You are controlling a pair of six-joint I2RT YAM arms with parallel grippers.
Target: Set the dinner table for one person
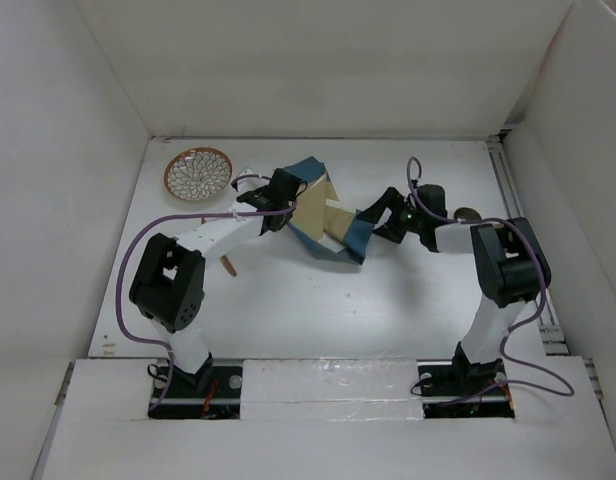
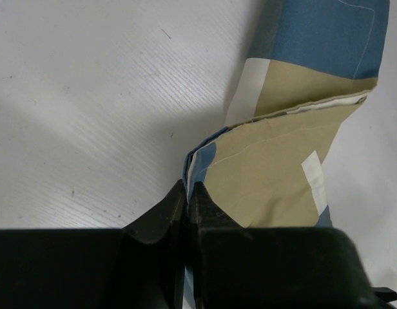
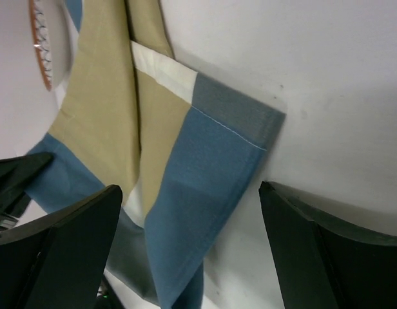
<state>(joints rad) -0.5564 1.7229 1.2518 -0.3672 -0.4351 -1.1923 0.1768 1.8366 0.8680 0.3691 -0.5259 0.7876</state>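
The blue and tan placemat (image 1: 323,215) lies bunched up and folded. The big white dinner table (image 1: 318,310) is right under the placemat and spreads out past it on every side. The left gripper (image 2: 189,193) is squeezed tight on an edge at the placemat's left end. The right gripper (image 3: 189,193) is wide open at the placemat's right end, with one finger on each side of a blue corner, and it holds nothing. A round patterned plate (image 1: 198,173) sits left of the placemat.
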